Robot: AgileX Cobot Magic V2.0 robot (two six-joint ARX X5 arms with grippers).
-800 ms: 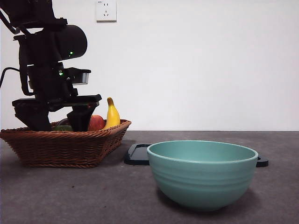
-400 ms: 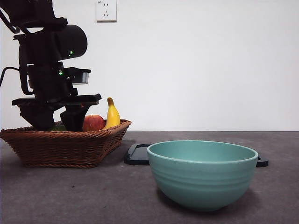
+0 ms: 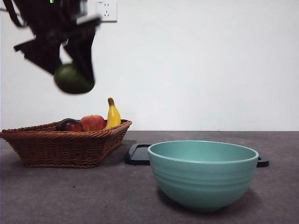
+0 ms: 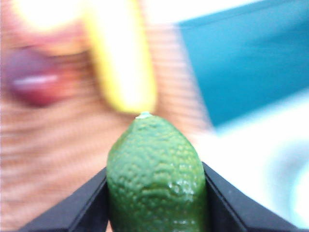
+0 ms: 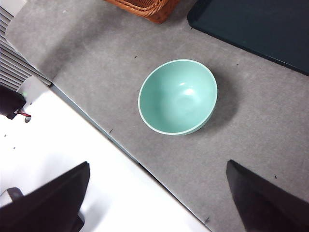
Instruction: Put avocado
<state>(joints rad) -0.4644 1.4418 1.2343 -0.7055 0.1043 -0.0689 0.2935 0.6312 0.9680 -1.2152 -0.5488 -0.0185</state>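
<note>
The left gripper (image 3: 74, 63) hangs high above the wicker basket (image 3: 65, 147) at the left end of the table (image 3: 93, 196), its jaws clenched on the avocado (image 3: 73, 79), which is clear of the basket's rim and of the fruit below. In the left wrist view the avocado (image 4: 155, 176) sits squarely between the two jaws, pressed on both flanks, its long axis running straight out from the gripper (image 4: 155, 193) so that the stem end points away from the wrist; the grip looks centred and firm, though that picture is blurred. Below, the basket holds a dark red-purple fruit (image 3: 70, 125), a red apple (image 3: 93, 122) and a banana (image 3: 112, 115) standing against the rim. The likely goal, judged from the layout, is the teal bowl (image 3: 203, 172) near the front edge of the table, well apart from the basket, with a dark tray (image 3: 138, 155) just behind it. The bowl lies sideways from the held fruit and lower, so the carry would cross the basket's near rim and then descend. The right gripper (image 5: 154, 212) waits with jaws spread wide, looking down on the bowl (image 5: 177, 96); it holds nothing.
</note>
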